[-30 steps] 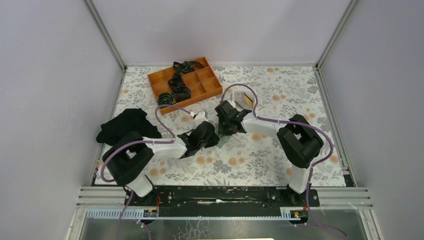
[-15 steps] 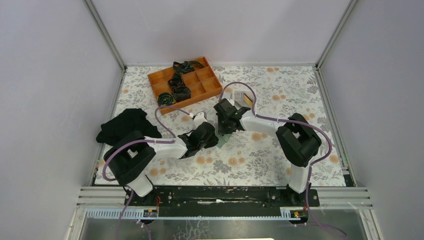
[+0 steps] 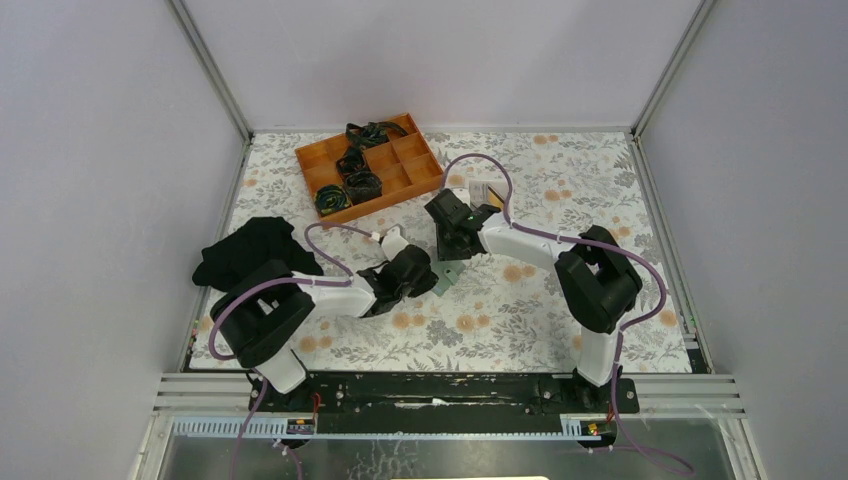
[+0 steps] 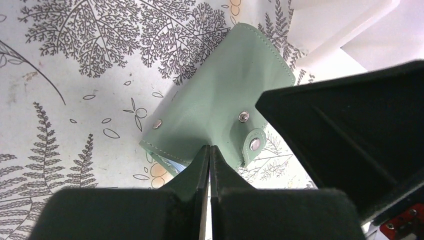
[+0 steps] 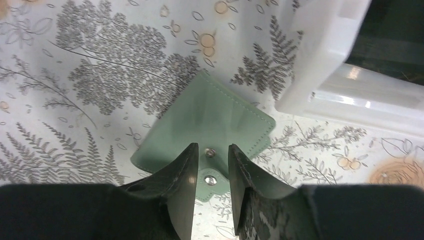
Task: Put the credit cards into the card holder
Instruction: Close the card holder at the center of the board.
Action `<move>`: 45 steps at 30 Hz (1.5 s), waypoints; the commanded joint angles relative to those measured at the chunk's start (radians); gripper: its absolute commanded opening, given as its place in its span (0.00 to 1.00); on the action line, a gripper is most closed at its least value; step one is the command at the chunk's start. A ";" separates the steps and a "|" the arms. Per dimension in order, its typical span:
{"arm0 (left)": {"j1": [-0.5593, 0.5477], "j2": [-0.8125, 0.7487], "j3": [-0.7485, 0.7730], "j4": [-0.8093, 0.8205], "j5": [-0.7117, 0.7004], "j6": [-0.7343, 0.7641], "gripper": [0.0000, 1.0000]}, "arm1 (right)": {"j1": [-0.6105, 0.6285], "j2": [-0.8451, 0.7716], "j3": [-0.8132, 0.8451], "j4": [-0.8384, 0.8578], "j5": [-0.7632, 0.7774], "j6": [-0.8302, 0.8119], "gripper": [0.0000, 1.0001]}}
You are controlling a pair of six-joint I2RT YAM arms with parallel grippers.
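Observation:
The card holder (image 3: 446, 277) is a sage-green snap wallet (image 4: 220, 100) lying on the flowered table, also seen in the right wrist view (image 5: 205, 125). My left gripper (image 3: 430, 276) is shut, its tips (image 4: 210, 148) pinched on the wallet's near edge. That edge gapes a little, and a sliver of a light blue credit card (image 4: 171, 161) shows inside. My right gripper (image 3: 453, 250) hovers open above the wallet (image 5: 212, 148), its fingers either side of the snap tab without touching it. Other credit cards show in the white tray.
A white tray (image 3: 483, 189) stands just behind the right gripper, and its wall (image 5: 320, 55) is close in the right wrist view. An orange compartment box (image 3: 370, 165) with dark bundles sits at the back left. A black cloth (image 3: 255, 250) lies at the left.
The right gripper has opened and drawn back slightly from the wallet. The left gripper has closed onto the wallet's near edge. The wallet has shifted slightly.

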 commanded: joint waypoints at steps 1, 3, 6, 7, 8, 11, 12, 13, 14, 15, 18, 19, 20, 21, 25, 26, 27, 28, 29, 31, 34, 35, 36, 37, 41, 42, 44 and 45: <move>0.006 0.060 -0.058 -0.165 -0.049 -0.076 0.03 | -0.010 -0.077 0.029 -0.076 0.102 0.032 0.36; 0.004 0.051 -0.062 -0.169 -0.049 -0.082 0.03 | -0.010 -0.105 0.018 -0.099 0.129 0.058 0.36; -0.001 0.008 -0.073 -0.187 -0.061 -0.082 0.02 | -0.009 -0.153 -0.015 -0.108 0.147 0.089 0.36; -0.003 -0.016 -0.079 -0.197 -0.072 -0.078 0.02 | -0.010 -0.169 -0.028 -0.105 0.150 0.103 0.36; -0.004 -0.041 -0.084 -0.207 -0.087 -0.074 0.03 | -0.010 -0.182 -0.039 -0.102 0.152 0.112 0.36; -0.006 -0.148 -0.095 -0.246 -0.144 -0.057 0.04 | -0.009 -0.203 -0.063 -0.094 0.150 0.134 0.36; -0.006 -0.184 -0.099 -0.252 -0.166 -0.047 0.04 | -0.009 -0.203 -0.066 -0.098 0.149 0.142 0.36; -0.006 -0.215 -0.102 -0.252 -0.186 -0.037 0.06 | -0.008 -0.202 -0.069 -0.103 0.148 0.151 0.36; -0.006 -0.242 -0.101 -0.247 -0.200 -0.023 0.07 | -0.008 -0.202 -0.075 -0.104 0.146 0.159 0.36; -0.006 -0.261 -0.098 -0.239 -0.214 -0.007 0.09 | -0.008 -0.204 -0.084 -0.105 0.144 0.168 0.36; -0.004 -0.282 -0.070 -0.219 -0.237 0.052 0.13 | -0.008 -0.207 -0.111 -0.095 0.130 0.188 0.36; -0.004 -0.280 -0.059 -0.215 -0.240 0.066 0.13 | -0.005 -0.208 -0.122 -0.092 0.128 0.193 0.35; -0.003 -0.280 -0.046 -0.212 -0.239 0.079 0.14 | -0.003 -0.207 -0.134 -0.088 0.124 0.196 0.35; -0.003 -0.281 -0.037 -0.211 -0.241 0.088 0.15 | 0.002 -0.204 -0.139 -0.085 0.120 0.199 0.34; 0.003 -0.278 -0.016 -0.181 -0.267 0.138 0.19 | 0.037 -0.187 -0.147 -0.084 0.119 0.211 0.30; 0.014 -0.268 -0.005 -0.186 -0.275 0.146 0.19 | 0.045 -0.183 -0.147 -0.083 0.117 0.216 0.28; 0.027 -0.254 -0.001 -0.186 -0.276 0.154 0.19 | 0.051 -0.177 -0.147 -0.082 0.117 0.221 0.27; 0.042 -0.236 0.001 -0.179 -0.271 0.167 0.19 | 0.058 -0.175 -0.148 -0.082 0.113 0.224 0.26; 0.058 -0.217 0.004 -0.174 -0.264 0.179 0.19 | 0.064 -0.170 -0.148 -0.080 0.110 0.228 0.25; 0.087 -0.176 0.003 -0.166 -0.252 0.196 0.18 | 0.075 -0.160 -0.147 -0.078 0.102 0.236 0.23; 0.126 -0.129 -0.015 -0.128 -0.223 0.221 0.16 | 0.088 -0.143 -0.150 -0.078 0.084 0.253 0.19; 0.135 -0.118 -0.026 -0.112 -0.212 0.224 0.15 | 0.090 -0.140 -0.156 -0.073 0.074 0.258 0.18; 0.144 -0.112 -0.038 -0.093 -0.196 0.228 0.14 | 0.090 -0.137 -0.162 -0.064 0.065 0.263 0.17; 0.149 -0.109 -0.049 -0.071 -0.181 0.233 0.13 | 0.089 -0.132 -0.169 -0.056 0.057 0.264 0.16; 0.157 -0.111 -0.095 -0.001 -0.121 0.244 0.11 | 0.089 -0.097 -0.170 -0.046 0.026 0.268 0.13; 0.157 -0.115 -0.102 0.014 -0.107 0.244 0.11 | 0.090 -0.089 -0.171 -0.040 0.019 0.270 0.12; 0.157 -0.123 -0.120 0.037 -0.077 0.240 0.10 | 0.090 -0.078 -0.175 -0.027 0.009 0.271 0.11; 0.157 -0.130 -0.133 0.048 -0.065 0.238 0.09 | 0.089 -0.072 -0.174 -0.023 0.004 0.271 0.11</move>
